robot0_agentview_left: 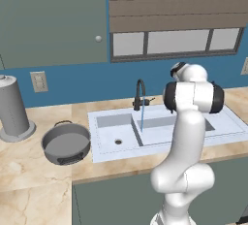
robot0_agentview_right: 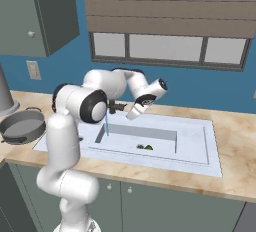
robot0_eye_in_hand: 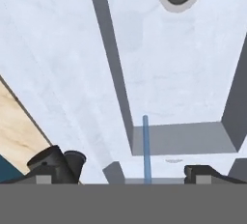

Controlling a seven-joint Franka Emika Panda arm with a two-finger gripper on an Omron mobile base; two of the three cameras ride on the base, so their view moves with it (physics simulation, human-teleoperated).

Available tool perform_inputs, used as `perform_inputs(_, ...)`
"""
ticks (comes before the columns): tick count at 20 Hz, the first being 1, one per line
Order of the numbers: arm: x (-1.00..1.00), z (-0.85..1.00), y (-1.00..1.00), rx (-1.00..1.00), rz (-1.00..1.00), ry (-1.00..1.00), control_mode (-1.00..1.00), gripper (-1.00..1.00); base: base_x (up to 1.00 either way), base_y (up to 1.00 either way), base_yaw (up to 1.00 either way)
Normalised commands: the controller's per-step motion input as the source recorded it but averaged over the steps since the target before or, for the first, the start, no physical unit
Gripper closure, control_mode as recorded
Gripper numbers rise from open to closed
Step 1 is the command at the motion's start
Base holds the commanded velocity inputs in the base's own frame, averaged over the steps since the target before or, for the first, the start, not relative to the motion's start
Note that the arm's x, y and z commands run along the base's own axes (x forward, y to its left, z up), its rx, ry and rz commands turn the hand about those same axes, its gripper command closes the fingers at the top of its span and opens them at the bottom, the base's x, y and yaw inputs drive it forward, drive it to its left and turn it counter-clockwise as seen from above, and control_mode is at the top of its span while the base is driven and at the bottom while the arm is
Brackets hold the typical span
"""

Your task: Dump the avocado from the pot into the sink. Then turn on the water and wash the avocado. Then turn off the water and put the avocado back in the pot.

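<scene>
The avocado [robot0_agentview_right: 148,147] lies on the floor of the sink's right basin, beside the drain. A thin blue stream of water [robot0_agentview_right: 106,124] runs from the black faucet [robot0_agentview_left: 140,93] into the sink [robot0_agentview_left: 99,122], close to the wall that divides the two basins. My gripper [robot0_agentview_right: 131,115] hangs over the back of the sink near the faucet, well above the avocado and behind it. In the hand view the gripper [robot0_eye_in_hand: 124,177] is open, its fingertips [robot0_eye_in_hand: 205,172] wide apart, and the stream [robot0_eye_in_hand: 145,148] falls between them. The grey pot [robot0_agentview_left: 66,143] stands empty on the counter, left of the sink.
A tall grey cylinder on a round base [robot0_agentview_left: 12,110] stands at the far left of the counter, behind the pot. A window with a blind is on the wall behind the sink. Part of the faucet's dark body [robot0_eye_in_hand: 57,160] sits close to my left fingertip.
</scene>
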Motion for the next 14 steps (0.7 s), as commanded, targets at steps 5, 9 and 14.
perform_inputs(5, 0.22, -0.22, 0.05, 0.03, 0.06, -0.01, -1.0, -1.0, 0.0, 0.0, 0.0)
perform_inputs(9, 0.19, -0.13, 0.0, 0.09, 0.06, -0.03, -1.0, -1.0, 0.0, 0.0, 0.0)
perform_inputs(14, 0.22, -0.15, 0.0, 0.1, 0.05, -0.02, -1.0, -1.0, 0.0, 0.0, 0.0)
